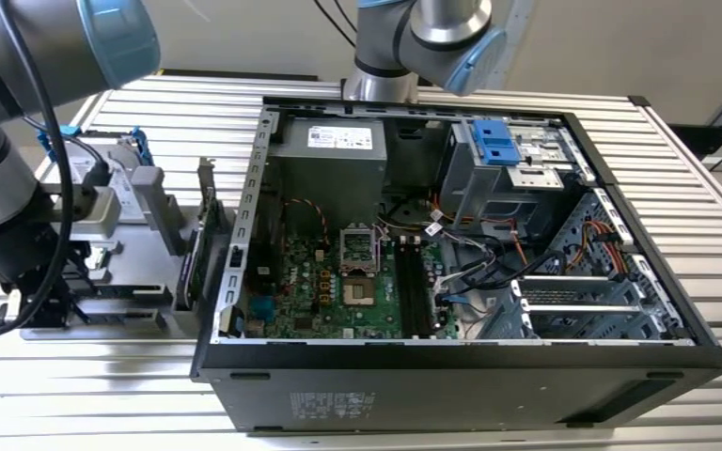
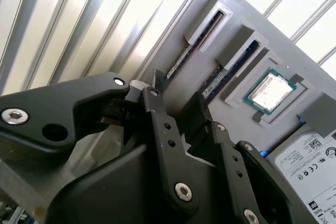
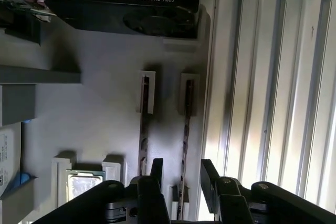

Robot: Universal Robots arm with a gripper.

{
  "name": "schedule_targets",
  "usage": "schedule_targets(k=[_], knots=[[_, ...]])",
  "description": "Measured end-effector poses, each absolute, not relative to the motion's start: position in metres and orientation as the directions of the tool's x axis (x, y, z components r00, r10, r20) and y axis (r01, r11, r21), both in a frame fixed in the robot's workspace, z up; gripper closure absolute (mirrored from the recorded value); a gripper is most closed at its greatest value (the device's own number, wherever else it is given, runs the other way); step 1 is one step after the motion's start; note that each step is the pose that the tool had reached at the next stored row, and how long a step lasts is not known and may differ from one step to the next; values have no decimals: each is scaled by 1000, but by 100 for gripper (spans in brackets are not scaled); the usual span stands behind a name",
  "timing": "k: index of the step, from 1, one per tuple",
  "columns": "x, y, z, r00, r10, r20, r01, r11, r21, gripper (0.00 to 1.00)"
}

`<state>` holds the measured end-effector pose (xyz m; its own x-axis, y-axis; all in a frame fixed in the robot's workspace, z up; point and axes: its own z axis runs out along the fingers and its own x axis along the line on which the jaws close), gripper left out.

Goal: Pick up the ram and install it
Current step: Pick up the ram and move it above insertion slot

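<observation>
Two ram sticks stand on edge in slots of a grey holder [image 3: 94, 114]. The ram [image 3: 186, 124] nearest the holder's edge runs down between my fingers; in the second wrist view the same ram [image 2: 181, 59] leads into the gap. My gripper [image 3: 182, 182] is open and straddles one end of this stick, with one black fingertip [image 3: 156, 171] on each side and space left around it. The other stick [image 3: 143, 119] lies just outside that finger. The second wrist view has my gripper [image 2: 178, 98] over the holder [image 2: 283, 35].
The holder also carries a processor chip [image 3: 84, 184], a hard drive [image 2: 310, 161] and a graphics card [image 3: 126, 9]. In the exterior view the open computer case [image 1: 462, 362] lies to the right of the holder [image 1: 135, 235], its motherboard memory slots [image 1: 414, 282] exposed. A slatted metal table [image 1: 687, 169] surrounds both.
</observation>
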<state>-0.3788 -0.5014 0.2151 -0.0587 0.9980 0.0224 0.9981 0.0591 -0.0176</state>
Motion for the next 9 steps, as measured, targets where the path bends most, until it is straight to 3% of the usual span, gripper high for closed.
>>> schedule_targets(k=[9], knots=[[-379,-502,206,-59,998,22,998,60,-18,0]])
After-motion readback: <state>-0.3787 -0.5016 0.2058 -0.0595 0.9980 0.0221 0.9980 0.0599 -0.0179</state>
